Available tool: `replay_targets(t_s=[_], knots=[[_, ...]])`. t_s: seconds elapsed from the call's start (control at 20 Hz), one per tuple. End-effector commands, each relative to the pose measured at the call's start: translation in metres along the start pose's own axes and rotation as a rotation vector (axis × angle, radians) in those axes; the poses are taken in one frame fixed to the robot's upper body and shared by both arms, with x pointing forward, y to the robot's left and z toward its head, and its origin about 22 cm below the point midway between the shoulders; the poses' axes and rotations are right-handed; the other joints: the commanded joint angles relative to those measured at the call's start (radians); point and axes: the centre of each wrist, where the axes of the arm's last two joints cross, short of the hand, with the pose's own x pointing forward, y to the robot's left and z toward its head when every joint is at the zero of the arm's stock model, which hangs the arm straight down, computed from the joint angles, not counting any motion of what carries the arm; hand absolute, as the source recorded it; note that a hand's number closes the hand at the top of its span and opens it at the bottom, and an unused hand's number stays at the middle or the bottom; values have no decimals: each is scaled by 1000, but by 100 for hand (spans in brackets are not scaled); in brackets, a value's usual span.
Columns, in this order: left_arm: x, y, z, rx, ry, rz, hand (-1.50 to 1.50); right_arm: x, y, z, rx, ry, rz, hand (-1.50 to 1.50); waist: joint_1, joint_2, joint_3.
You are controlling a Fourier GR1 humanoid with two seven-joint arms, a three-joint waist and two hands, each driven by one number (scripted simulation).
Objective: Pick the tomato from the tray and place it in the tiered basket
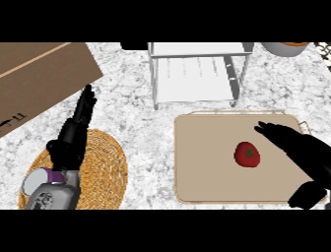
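Observation:
A red tomato with a green stem spot lies on the beige tray, right of its middle. My right hand hovers over the tray's right side, fingers straight and pointing up-left, just right of the tomato and apart from it; its thumb hangs low at the tray's front right corner. The white tiered basket stands behind the tray, its shelf bare. My left hand rests open at the left, fingers pointing up, over a woven mat.
A round woven mat lies at the lower left. A brown cardboard box fills the upper left. A grey bowl sits at the back right, beside a patterned patch at the corner.

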Motion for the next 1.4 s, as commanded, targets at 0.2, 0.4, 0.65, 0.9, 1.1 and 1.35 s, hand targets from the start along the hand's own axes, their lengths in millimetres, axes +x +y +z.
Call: replay_targets(t_s=[0.2, 0.4, 0.65, 0.9, 1.1, 1.35], knots=[[2, -7, -2, 11, 3, -11, 0, 20, 18, -28, 10, 15, -4, -150, 0, 0, 0], [-1, 6, 7, -3, -6, -11, 0, 4, 11, -43, 42, 32, 20, -150, 3, 0, 0], [6, 2, -2, -1, 0, -6, 0, 0, 35, -43, 34, 18, -9, -150, 0, 0, 0], [13, -4, 2, 19, -14, -4, 0, 7, 25, -44, 48, 14, -14, -150, 0, 0, 0], [-9, -16, 17, 0, -10, -3, 0, 8, 40, -60, 48, 14, -19, -150, 2, 0, 0], [1, -17, -3, -4, -4, -20, 0, 16, 54, -62, 36, -3, -73, -150, -1, 0, 0]])
